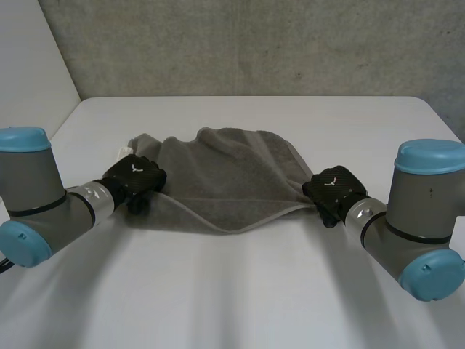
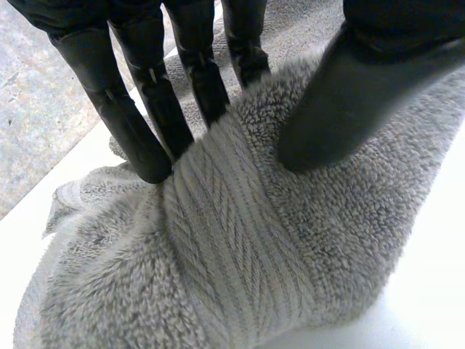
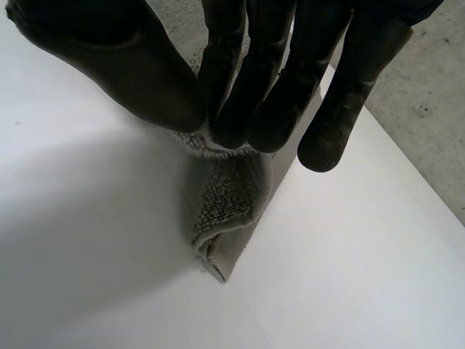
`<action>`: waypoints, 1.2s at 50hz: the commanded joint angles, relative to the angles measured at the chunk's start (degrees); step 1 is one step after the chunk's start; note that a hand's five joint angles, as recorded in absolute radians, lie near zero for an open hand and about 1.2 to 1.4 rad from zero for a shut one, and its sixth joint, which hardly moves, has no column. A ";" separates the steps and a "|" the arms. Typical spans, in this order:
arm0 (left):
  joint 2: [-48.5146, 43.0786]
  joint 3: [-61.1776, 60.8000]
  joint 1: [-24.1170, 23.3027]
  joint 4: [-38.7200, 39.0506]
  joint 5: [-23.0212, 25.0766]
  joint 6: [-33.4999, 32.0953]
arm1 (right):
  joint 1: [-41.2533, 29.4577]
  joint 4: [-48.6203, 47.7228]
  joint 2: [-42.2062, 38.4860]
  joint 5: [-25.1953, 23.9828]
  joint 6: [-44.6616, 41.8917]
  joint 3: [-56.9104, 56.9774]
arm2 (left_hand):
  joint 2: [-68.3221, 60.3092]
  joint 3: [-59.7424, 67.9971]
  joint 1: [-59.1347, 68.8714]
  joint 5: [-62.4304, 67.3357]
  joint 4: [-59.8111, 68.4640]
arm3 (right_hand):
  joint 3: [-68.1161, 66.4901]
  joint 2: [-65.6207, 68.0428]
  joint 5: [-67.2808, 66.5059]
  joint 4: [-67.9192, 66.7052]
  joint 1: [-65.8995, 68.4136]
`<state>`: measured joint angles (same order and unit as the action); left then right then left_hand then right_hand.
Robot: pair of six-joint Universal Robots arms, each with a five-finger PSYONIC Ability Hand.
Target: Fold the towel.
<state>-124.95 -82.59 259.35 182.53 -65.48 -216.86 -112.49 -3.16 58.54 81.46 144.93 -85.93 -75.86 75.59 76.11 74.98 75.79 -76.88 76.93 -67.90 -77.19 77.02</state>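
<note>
Soft, even light here: the white table glows bright with no hard glare, and the grey wall behind sits dimmer. The towel throws a thin dark line under its near edge. There's a faint sheen on the left hand, while the right hand reads near-black.

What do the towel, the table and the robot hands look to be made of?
The towel looks like grey terry cloth, probably cotton: fuzzy looped pile and a flat woven band. The table is smooth matte white, perhaps laminate or painted board. The left robot hand and right robot hand, pinching the towel, are black, faintly glossy: likely rubber or plastic.
</note>
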 commanded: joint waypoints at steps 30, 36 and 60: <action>40.31 -6.00 2.04 8.81 -5.54 18.05 | 4.65 23.46 29.00 0.37 0.62 23.26 | -4.14 4.41 3.89 -4.98 4.21 | -3.12 3.07 -2.10 -2.81 2.98; 35.59 -5.91 2.12 8.81 -5.45 17.70 | 5.62 23.99 25.33 0.11 0.62 25.11 | -4.14 4.41 3.89 -4.98 4.21 | -3.12 3.07 -2.10 -2.81 2.98; 10.52 1.12 2.30 5.03 -5.62 16.74 | -1.24 15.20 6.59 -4.54 22.21 8.69 | -4.14 4.41 3.89 -4.98 4.21 | 53.17 -53.22 54.19 53.48 -53.31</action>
<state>-114.17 -80.66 260.73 187.36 -71.10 -199.67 -114.11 16.24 64.29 80.55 155.43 -68.39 -86.40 88.63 83.30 86.56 87.06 -30.27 30.54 -18.28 -30.42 29.79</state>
